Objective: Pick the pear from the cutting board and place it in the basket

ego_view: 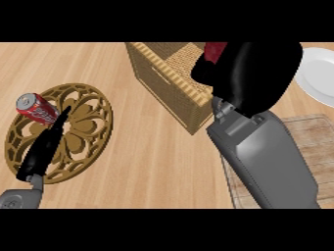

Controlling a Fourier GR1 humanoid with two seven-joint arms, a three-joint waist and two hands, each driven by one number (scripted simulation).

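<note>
A dark red pear (214, 50) shows only as a small patch at the top of the view, above the wicker basket (166, 81). My right hand (250, 73) curls round the pear and hides most of it, holding it over the basket's open top. The wooden cutting board (327, 142) lies at the lower right, partly under my right forearm, and nothing shows on its visible part. My left hand (45, 144) is at the lower left with straight fingers, over a round trivet, holding nothing.
A round openwork wooden trivet (90, 127) lies at the left, with a red soda can (36, 107) at its upper left rim. A white plate (328, 78) sits at the right edge, beyond the cutting board.
</note>
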